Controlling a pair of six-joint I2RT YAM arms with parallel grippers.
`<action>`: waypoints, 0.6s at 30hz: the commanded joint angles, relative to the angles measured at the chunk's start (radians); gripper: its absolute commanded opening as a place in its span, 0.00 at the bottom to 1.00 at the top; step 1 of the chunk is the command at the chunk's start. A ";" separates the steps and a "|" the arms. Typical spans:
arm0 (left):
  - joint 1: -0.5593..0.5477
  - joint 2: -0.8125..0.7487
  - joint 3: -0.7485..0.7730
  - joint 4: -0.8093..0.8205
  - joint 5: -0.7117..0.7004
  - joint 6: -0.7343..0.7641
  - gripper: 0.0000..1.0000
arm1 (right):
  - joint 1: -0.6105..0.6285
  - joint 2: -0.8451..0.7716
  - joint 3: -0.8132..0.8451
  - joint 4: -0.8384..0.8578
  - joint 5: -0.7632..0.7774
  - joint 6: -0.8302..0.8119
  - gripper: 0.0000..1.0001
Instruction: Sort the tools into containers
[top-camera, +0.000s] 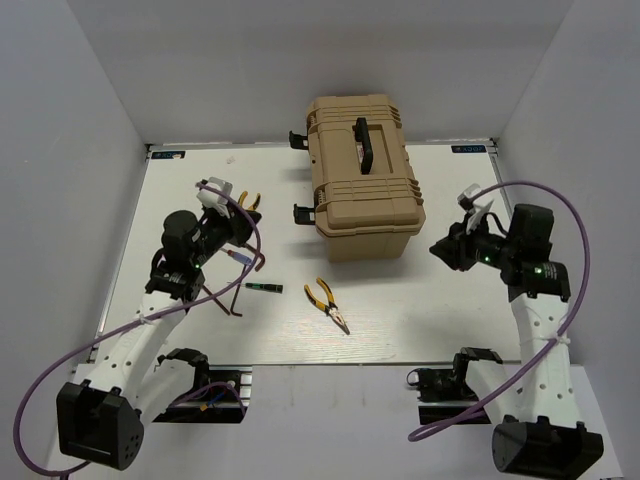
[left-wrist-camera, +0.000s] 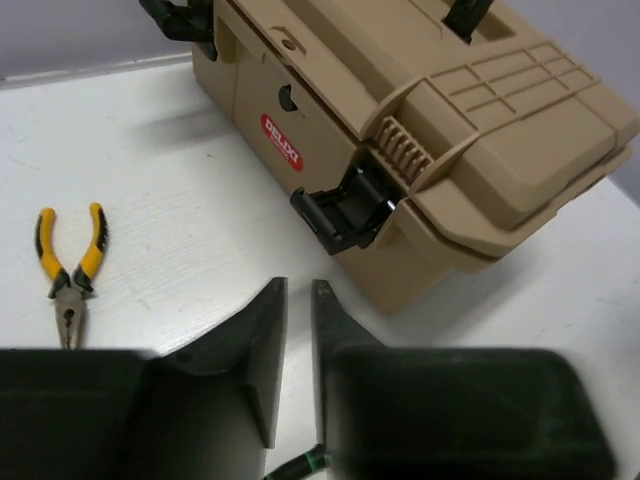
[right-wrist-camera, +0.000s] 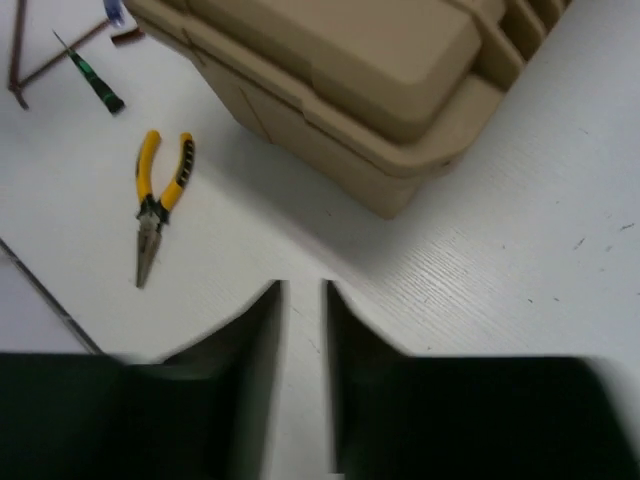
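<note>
One pair of yellow-and-black pliers (top-camera: 327, 305) lies on the table in front of the tan toolbox (top-camera: 360, 175); it also shows in the right wrist view (right-wrist-camera: 155, 200). A second pair (top-camera: 248, 201) lies by my left gripper (top-camera: 238, 233) and shows in the left wrist view (left-wrist-camera: 70, 270). The black-green stick tool (top-camera: 264, 288), the reddish hex keys (top-camera: 228, 297) and the blue-red screwdriver (top-camera: 238, 258) lie near the left arm. My left gripper (left-wrist-camera: 300, 290) is empty, its jaws a narrow slit apart, and points at the toolbox latch (left-wrist-camera: 345, 210). My right gripper (top-camera: 442, 250) is likewise empty (right-wrist-camera: 305, 290), to the right of the toolbox.
The toolbox (left-wrist-camera: 450, 120) is closed, with black latches on its left side and a black handle (top-camera: 366, 143) on top. White walls enclose the table on the left, back and right. A purple cable (top-camera: 215, 290) loops beside the tools on the left.
</note>
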 joint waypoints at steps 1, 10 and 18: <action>0.004 0.003 0.021 0.021 0.064 -0.014 0.30 | 0.004 0.046 0.160 -0.021 -0.066 0.071 0.39; 0.004 0.053 0.021 0.032 0.114 -0.023 0.81 | 0.146 0.533 0.553 0.235 0.130 0.549 0.56; 0.004 0.073 0.021 0.012 0.114 0.006 0.84 | 0.288 0.970 1.119 0.146 0.339 0.673 0.61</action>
